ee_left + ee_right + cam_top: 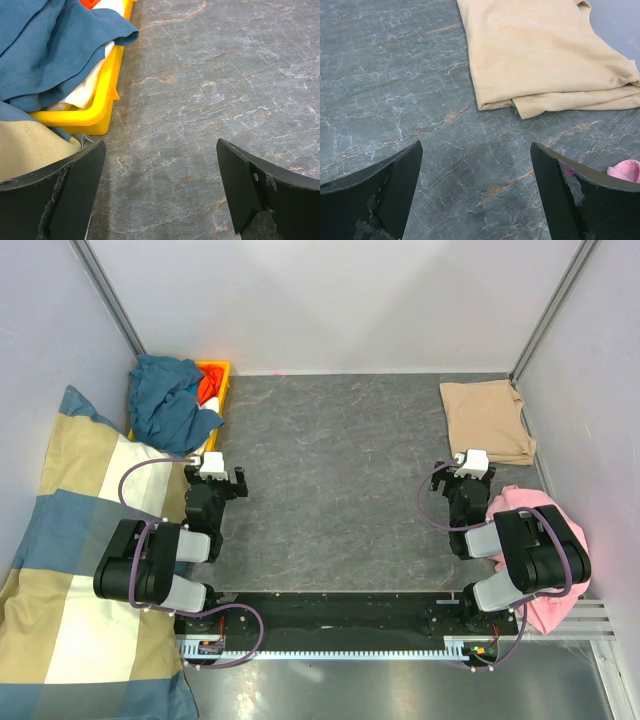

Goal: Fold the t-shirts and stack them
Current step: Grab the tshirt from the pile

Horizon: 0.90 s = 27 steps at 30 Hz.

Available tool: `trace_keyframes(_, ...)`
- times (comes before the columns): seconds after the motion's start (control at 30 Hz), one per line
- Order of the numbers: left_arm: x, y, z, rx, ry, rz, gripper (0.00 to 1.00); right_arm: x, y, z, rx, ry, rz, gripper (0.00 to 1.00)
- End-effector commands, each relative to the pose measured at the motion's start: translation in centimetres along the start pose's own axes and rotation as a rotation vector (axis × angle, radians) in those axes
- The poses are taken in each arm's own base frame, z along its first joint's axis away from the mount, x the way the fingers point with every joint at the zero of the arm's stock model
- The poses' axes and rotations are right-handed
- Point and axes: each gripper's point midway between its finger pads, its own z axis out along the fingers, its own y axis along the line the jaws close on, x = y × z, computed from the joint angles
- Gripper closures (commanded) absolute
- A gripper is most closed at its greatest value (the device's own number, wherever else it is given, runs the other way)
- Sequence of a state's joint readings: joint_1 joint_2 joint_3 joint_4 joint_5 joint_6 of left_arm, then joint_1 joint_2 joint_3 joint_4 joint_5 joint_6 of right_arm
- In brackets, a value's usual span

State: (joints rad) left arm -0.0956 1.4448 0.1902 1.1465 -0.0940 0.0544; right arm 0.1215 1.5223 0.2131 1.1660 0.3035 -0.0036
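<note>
A dark teal-blue t-shirt (168,400) lies crumpled over a yellow bin (216,372) at the back left; it shows in the left wrist view (50,45) hanging over the bin (100,102). A tan-beige t-shirt (487,420) lies folded at the back right, also in the right wrist view (540,50). My left gripper (224,483) is open and empty over bare table, just right of the bin. My right gripper (458,472) is open and empty, just in front of the tan shirt.
A big checked cushion (70,540) fills the left side. A pink cloth (545,560) lies at the right beside the right arm, its edge in the right wrist view (625,171). White and orange cloth (210,388) sits in the bin. Grey walls close the back and sides.
</note>
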Motion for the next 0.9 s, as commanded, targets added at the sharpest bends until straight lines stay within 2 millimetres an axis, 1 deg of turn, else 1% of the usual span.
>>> trace_keyframes(0.0,-1.4,-0.1,0.6,0.004,-0.044,-0.029,0.0,-1.5,0.2,0.6,0.001,-0.049,0.019,0.02)
trace_keyframes(0.23,-1.5,0.1,0.8,0.011,-0.039,-0.036,0.0,-1.5,0.2,0.6,0.001,-0.049,0.019,0.02)
trace_keyframes(0.27,-1.4,-0.2,0.8,0.029,-0.034,-0.037,0.0,-1.5,0.1,0.6,0.001,-0.049,0.019,0.02)
trace_keyframes(0.57,-1.5,-0.1,0.7,0.028,-0.04,-0.039,0.0,-1.6,0.2,0.7,-0.004,-0.047,0.019,0.02)
trace_keyframes(0.6,-1.5,-0.1,0.7,0.029,-0.04,-0.038,0.0,-1.8,0.3,0.7,-0.009,-0.053,0.02,0.02)
trace_keyframes(0.63,-1.4,-0.1,0.6,0.028,-0.038,-0.039,0.0,-2.5,0.5,0.7,-0.019,-0.069,0.025,0.02)
trace_keyframes(0.67,-1.8,0.0,0.6,0.023,-0.055,-0.039,0.0,-2.0,0.7,0.5,-0.034,-0.035,0.009,0.02)
trace_keyframes(0.7,-2.4,0.2,0.3,0.007,-0.074,-0.049,0.0,-3.0,0.8,0.9,-0.033,-0.034,0.011,0.02)
trace_keyframes(0.73,-2.6,1.3,0.1,-0.052,-0.077,-0.055,0.0,-4.1,0.7,0.7,-0.03,-0.042,0.016,0.02)
trace_keyframes(0.77,-3.2,1.6,-0.1,-0.075,-0.086,-0.089,0.0,-3.9,0.5,0.6,-0.016,-0.014,0.008,0.02)
trace_keyframes(0.8,-2.2,2.0,-0.5,-0.098,-0.032,-0.095,0.0,-4.8,0.3,0.6,0.0,-0.025,0.043,0.02)
trace_keyframes(0.83,-4.2,2.8,-0.8,-0.139,-0.077,-0.115,0.0,-5.6,-0.1,0.2,0.026,-0.022,0.071,0.02)
trace_keyframes(0.87,-4.6,2.9,-1.0,-0.145,-0.078,-0.129,0.0,-6.4,-0.6,0.0,0.056,-0.033,0.101,0.02)
